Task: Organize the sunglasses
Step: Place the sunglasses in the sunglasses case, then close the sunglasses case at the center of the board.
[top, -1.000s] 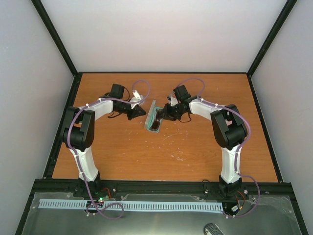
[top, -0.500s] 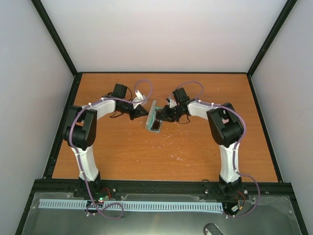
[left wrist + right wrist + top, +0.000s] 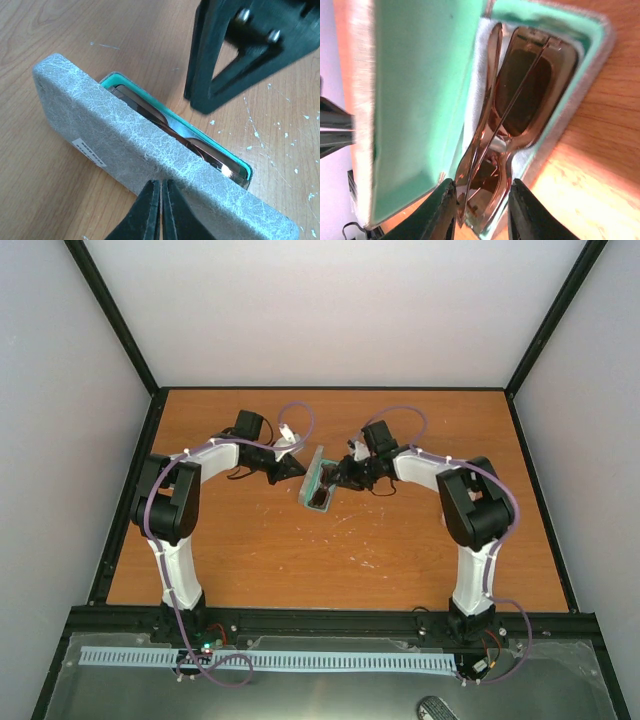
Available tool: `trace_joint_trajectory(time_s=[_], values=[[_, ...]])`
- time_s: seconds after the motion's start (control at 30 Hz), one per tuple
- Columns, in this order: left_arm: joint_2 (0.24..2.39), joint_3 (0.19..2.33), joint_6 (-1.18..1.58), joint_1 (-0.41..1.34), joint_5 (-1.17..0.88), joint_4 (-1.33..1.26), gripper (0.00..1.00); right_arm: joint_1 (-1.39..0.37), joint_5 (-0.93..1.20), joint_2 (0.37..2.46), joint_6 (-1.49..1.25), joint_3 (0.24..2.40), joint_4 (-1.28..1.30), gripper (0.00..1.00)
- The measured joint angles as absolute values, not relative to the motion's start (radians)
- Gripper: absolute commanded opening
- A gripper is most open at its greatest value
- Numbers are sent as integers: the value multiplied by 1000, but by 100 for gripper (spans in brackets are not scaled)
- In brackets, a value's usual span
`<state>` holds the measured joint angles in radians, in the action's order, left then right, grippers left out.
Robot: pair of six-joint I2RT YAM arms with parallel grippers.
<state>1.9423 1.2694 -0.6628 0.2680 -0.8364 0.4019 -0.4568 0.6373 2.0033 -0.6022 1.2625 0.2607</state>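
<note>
One pair of sunglasses (image 3: 517, 95), copper-brown with tinted lenses, lies folded in an open grey case (image 3: 318, 484) with teal lining at the table's middle back. My right gripper (image 3: 481, 202) is partly open over the near end of the pair, one finger on each side. The case's lid (image 3: 420, 100) stands upright beside it. In the left wrist view the sunglasses (image 3: 192, 145) show behind the grey lid (image 3: 125, 135). My left gripper (image 3: 161, 189) is shut and empty, its tips against the lid's outer face. No second pair is in view.
The right gripper's black body (image 3: 240, 55) hangs over the case's far side in the left wrist view. The wooden table (image 3: 350, 560) has white scuffs. Black frame rails (image 3: 330, 618) border it.
My left gripper has moved right, up to the case's lid. The case and my right gripper have shifted slightly to the right.
</note>
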Motion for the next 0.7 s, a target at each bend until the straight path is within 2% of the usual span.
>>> trace_joint_trajectory(time_s=[0.17,0.37,0.7], values=[[1943,1271,-663,271,-836,407,4,-424,591,1901,-594,1222,258,17],[1946,1274,-663,273,-834,412,4,-414,552,1935,-600,1207,232,8],[1968,1307,-656,294,-831,419,4,-419,534,2028,-607,1203,205,5]])
